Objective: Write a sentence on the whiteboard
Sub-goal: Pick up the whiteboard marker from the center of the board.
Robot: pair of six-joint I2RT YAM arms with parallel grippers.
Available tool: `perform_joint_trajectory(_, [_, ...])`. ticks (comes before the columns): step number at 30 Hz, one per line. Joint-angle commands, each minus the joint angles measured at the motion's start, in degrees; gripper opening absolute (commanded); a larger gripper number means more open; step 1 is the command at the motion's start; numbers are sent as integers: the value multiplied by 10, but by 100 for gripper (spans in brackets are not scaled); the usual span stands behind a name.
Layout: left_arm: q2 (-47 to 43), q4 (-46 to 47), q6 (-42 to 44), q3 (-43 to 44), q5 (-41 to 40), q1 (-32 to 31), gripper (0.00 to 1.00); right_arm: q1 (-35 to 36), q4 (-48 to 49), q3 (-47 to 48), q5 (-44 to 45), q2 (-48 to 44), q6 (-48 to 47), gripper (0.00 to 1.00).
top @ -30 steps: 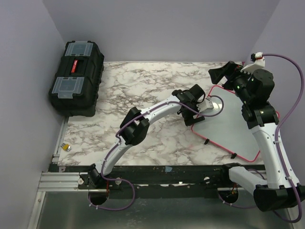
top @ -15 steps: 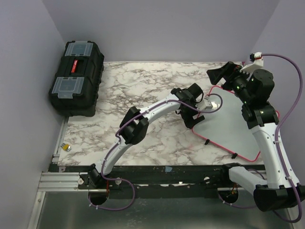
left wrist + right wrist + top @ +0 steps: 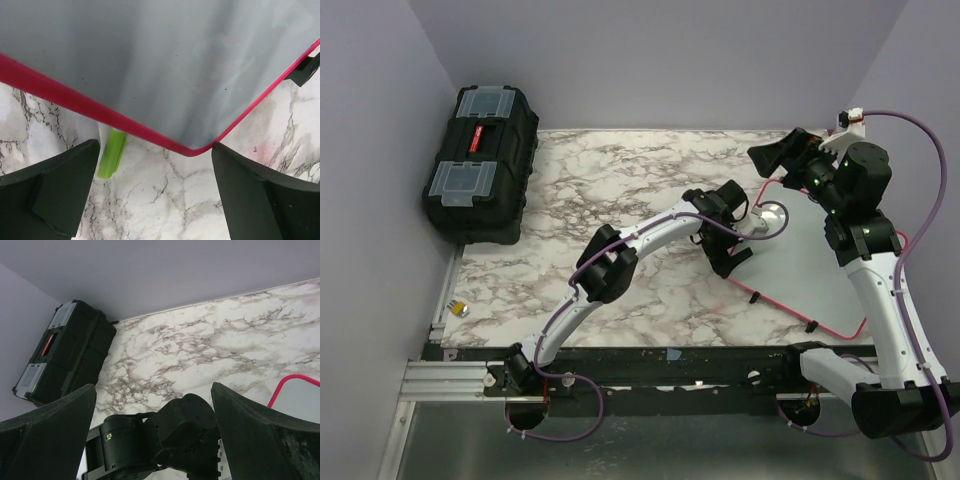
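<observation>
Our left gripper hangs released over a corner of the whiteboard, right side of the bench, probably for the green marker tucked under its frame. Our right gripper waits released and empty, raised above the board.

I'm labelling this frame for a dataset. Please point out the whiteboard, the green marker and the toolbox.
whiteboard [image 3: 165,65]: left wrist view, bare writing surface.
green marker [image 3: 112,153]: left wrist view, the end showing below the board's edge.
toolbox [image 3: 483,167]: top view, middle of its lid.
</observation>
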Motion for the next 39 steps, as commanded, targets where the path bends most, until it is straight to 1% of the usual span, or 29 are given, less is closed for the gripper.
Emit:
perform_joint_trajectory(1, [16, 27, 6, -6, 12, -2, 96, 0, 13, 11, -20, 4, 8, 100])
perform_joint_trajectory(3, [13, 26, 7, -16, 2, -3, 91, 0, 13, 12, -19, 7, 9, 100])
perform_joint_trajectory(6, [0, 32, 8, -52, -27, -3, 81, 0, 15, 13, -23, 10, 11, 100])
perform_joint_trajectory(12, [-18, 37, 15, -107, -84, -3, 55, 0, 25, 8, -34, 17, 18, 100])
perform_joint_trajectory(15, [-28, 42, 17, -132, -105, -3, 52, 0, 24, 9, -39, 19, 20, 100])
perform_joint_trajectory(20, [-54, 65, 18, -175, -129, -5, 50, 0, 27, 8, -40, 17, 22, 100])
perform_joint_trajectory(24, [-63, 77, 18, -195, -147, -9, 38, 0, 27, 8, -43, 17, 23, 100])
perform_joint_trajectory(27, [-65, 92, 14, -203, -153, -13, 31, 0, 29, 5, -45, 17, 25, 100])
perform_joint_trajectory(34, [-70, 101, 15, -210, -170, -21, 0, 1, 26, 6, -44, 13, 24, 100])
perform_joint_trajectory(37, [-84, 103, 15, -233, -172, -20, 0, 1, 25, 7, -43, 13, 25, 100])
perform_joint_trajectory(39, [-104, 115, 11, -263, -177, -20, 0, 0, 21, 9, -41, 14, 23, 100])
